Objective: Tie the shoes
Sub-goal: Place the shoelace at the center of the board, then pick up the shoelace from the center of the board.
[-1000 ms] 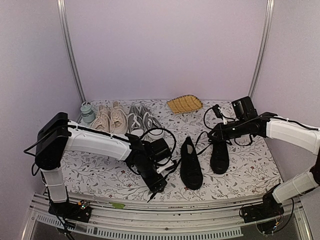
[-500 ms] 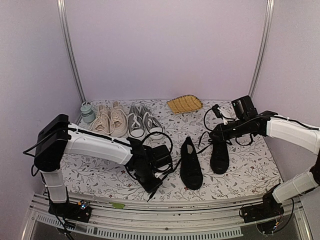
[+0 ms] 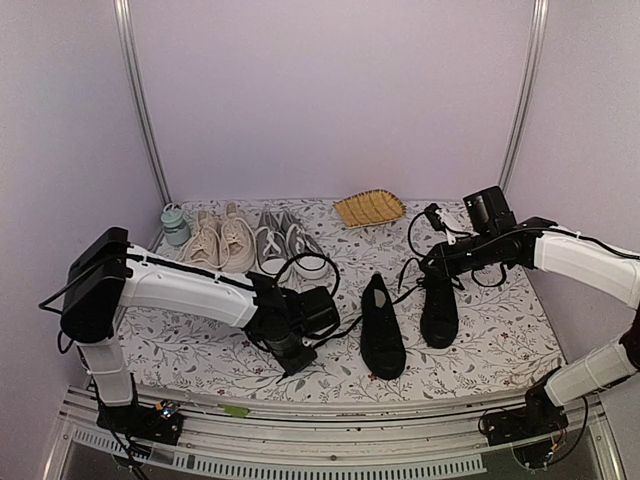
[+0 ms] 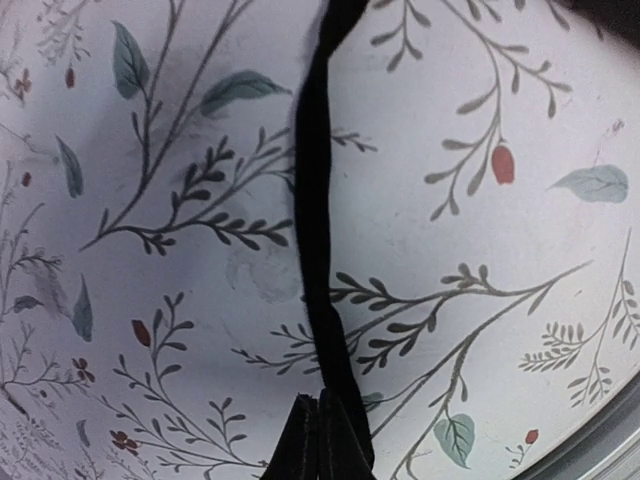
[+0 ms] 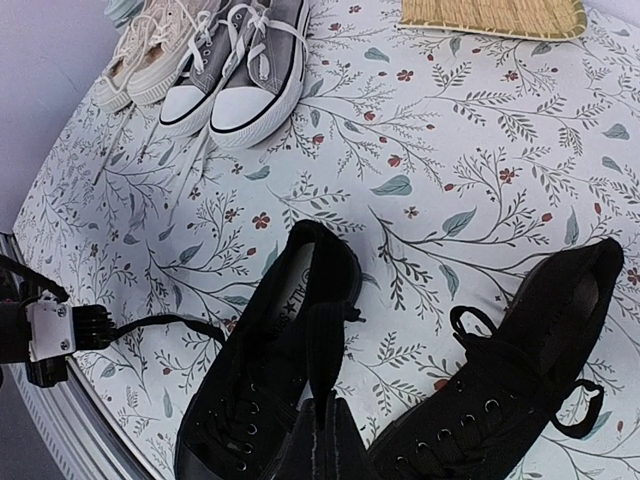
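Observation:
The two black shoes stand side by side at mid table, the left shoe (image 3: 381,326) and the right shoe (image 3: 439,305). My left gripper (image 3: 296,358) is low over the table, left of the left shoe. It is shut on a flat black lace (image 4: 318,250) that runs away across the cloth to that shoe. My right gripper (image 5: 330,425) hangs above and between the shoes, shut on the left shoe's (image 5: 270,360) other lace (image 5: 335,340), pulled up taut. The right shoe (image 5: 520,370) lies with its laces tied in a bow.
A beige pair (image 3: 222,240) and a grey white-toed pair (image 3: 285,245) stand at the back left beside a small green jar (image 3: 175,224). A woven tray (image 3: 369,208) lies at the back centre. The table's metal front rail (image 3: 330,415) runs close in front of my left gripper.
My left gripper has shut on the lace and drawn back to the left along the table. The right arm holds its place.

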Robot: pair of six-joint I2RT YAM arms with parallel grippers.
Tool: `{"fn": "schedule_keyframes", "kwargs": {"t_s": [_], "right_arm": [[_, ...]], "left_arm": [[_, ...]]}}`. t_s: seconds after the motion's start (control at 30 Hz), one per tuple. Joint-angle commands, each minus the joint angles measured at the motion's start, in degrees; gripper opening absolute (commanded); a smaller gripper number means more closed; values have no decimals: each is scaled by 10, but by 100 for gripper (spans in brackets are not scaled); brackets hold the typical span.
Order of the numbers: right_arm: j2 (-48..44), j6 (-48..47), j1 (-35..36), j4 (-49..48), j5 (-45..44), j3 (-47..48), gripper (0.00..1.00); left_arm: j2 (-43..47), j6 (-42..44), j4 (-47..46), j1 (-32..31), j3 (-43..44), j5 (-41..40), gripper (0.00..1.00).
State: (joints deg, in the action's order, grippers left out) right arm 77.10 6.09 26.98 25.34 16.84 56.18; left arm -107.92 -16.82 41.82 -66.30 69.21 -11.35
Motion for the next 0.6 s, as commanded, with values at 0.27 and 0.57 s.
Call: {"fn": "schedule_keyframes", "kwargs": {"t_s": [0.27, 0.57], "right_arm": [[2, 8, 0, -2, -1, 17, 0], [16, 3, -1, -8, 26, 16, 0]], "left_arm": [[43, 71, -68, 43, -9, 67, 0], [-9, 59, -73, 70, -6, 138, 42]]}}
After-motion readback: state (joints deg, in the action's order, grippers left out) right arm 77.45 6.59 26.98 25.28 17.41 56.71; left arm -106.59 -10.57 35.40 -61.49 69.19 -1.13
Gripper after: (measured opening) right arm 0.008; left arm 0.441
